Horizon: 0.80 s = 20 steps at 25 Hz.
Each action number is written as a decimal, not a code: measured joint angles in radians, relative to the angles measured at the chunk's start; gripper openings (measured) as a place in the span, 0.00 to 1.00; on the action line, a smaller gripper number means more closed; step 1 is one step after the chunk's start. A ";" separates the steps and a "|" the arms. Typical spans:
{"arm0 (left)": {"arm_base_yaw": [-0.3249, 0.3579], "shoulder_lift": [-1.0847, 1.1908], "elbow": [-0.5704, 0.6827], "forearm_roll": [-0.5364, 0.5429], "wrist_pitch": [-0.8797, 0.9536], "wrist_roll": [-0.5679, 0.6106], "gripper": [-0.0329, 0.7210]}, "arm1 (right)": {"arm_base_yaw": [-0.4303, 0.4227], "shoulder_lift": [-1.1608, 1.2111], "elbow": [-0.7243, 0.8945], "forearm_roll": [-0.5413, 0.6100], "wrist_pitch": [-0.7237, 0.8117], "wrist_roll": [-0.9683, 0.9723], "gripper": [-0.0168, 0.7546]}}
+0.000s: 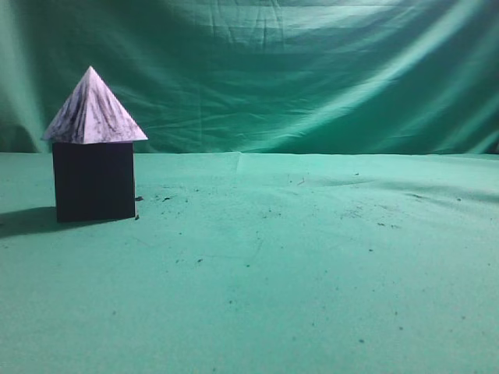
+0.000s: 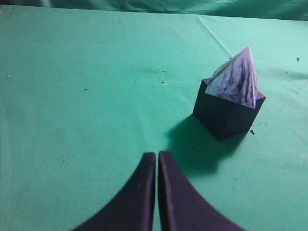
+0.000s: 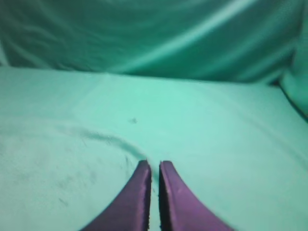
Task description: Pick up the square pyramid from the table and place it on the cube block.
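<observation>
Square pyramid [image 1: 95, 113] sits upright on top of the cube block [image 1: 94, 181], tip up, base edges overhanging the cube a bit on both sides in the exterior view. Cube block rests on the green counter [image 1: 296, 265], far left of that view, shadow falling to its left. Left wrist view: pyramid [image 2: 235, 79] on cube [image 2: 224, 115], stack sits up and right of the left hand [image 2: 157, 156], well apart from it, nothing touching. Left hand fingers pressed together, only a thin slit between them, holding nothing. Right hand [image 3: 154, 166] fingers also pressed together, empty, over bare counter cloth [image 3: 216, 144]; neither block shows in that view. Small dark specks scattered on the cloth. Wrinkled green backdrop [image 1: 312, 70] behind the counter.
</observation>
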 joint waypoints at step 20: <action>0.000 0.000 0.000 0.000 0.000 0.000 0.04 | -0.141 0.000 0.142 0.019 0.005 0.002 0.11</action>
